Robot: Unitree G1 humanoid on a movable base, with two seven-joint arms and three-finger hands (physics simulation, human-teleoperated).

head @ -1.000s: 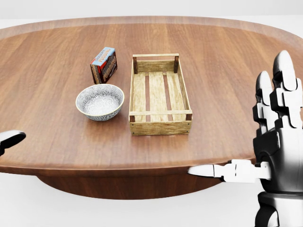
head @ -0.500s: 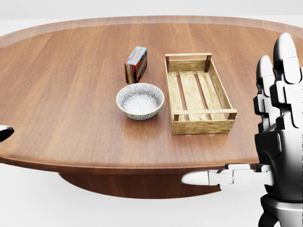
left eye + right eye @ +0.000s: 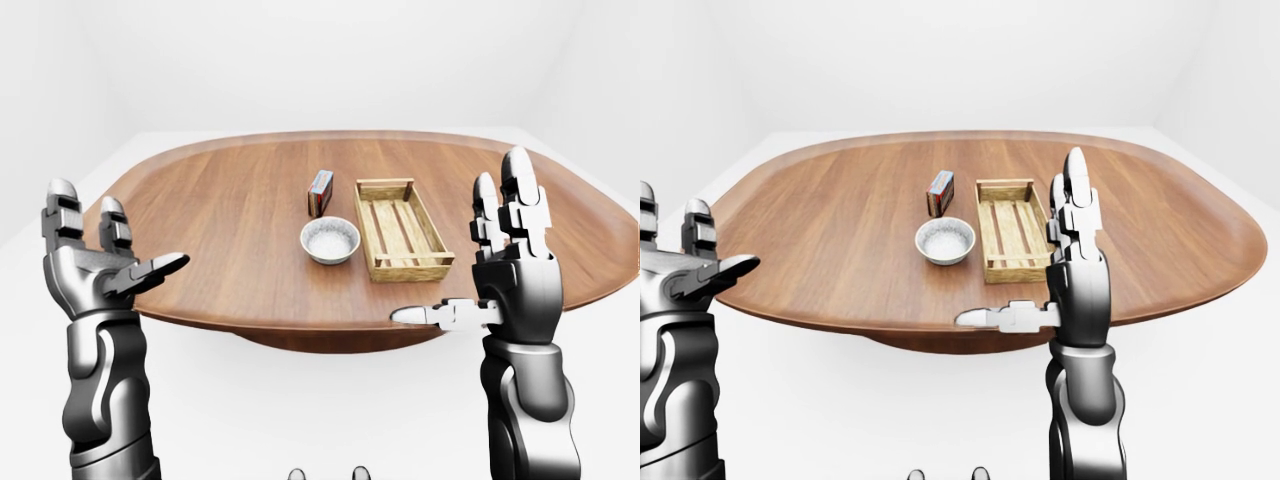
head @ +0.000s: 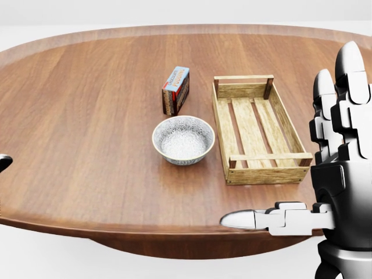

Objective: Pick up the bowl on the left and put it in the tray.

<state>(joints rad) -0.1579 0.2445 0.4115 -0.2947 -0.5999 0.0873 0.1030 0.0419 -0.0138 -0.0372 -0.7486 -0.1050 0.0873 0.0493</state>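
A patterned grey-white bowl (image 4: 183, 139) stands upright on the oval wooden table (image 4: 87, 116), near the middle of the head view. Just right of it, apart from it, lies the slatted wooden tray (image 4: 258, 131), which holds nothing. My right hand (image 3: 487, 262) is raised on the near side of the table's edge, at the right, open, with its fingers pointing up and the thumb stretched left. At the left my left hand (image 3: 115, 235) is also open, palm up, short of the table edge. Neither hand touches anything.
A small red and blue box (image 4: 175, 89) stands on the table just above the bowl in the head view, left of the tray's top end. White floor and walls surround the table.
The whole picture has shifted: the camera moved, so bowl, box and tray now sit further right and lower in the head view. My left fingertip has slid almost out at the left edge.
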